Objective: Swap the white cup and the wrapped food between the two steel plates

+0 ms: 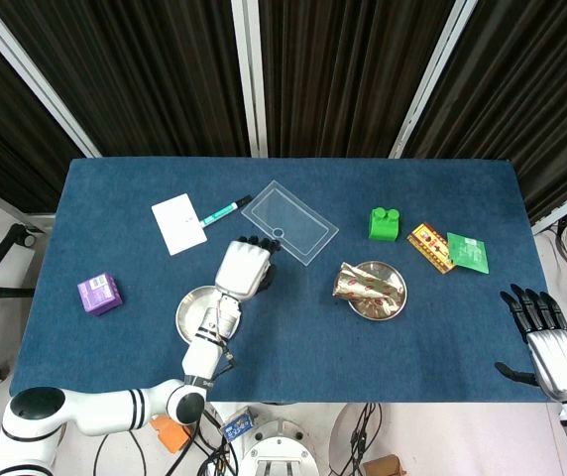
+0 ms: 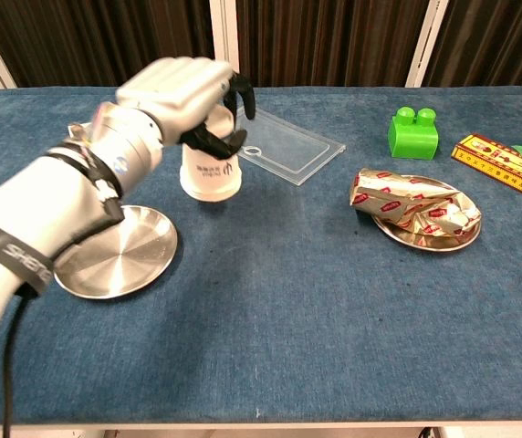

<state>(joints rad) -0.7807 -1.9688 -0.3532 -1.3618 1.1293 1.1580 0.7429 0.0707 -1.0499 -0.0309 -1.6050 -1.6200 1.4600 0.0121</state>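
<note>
Here the left hand [image 2: 188,96] grips the white cup [image 2: 211,173] from the side.

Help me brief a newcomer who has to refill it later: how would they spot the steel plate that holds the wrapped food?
Start at the blue table and look right of its middle, just in front of the green block. The steel plate there holds the crumpled red-and-gold wrapped food; the other plate, on the left, is bare.

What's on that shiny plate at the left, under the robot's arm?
Nothing visible: the left steel plate shows bare metal. The forearm covers its far-left part. The left hand holds the white cup beside it.
</note>
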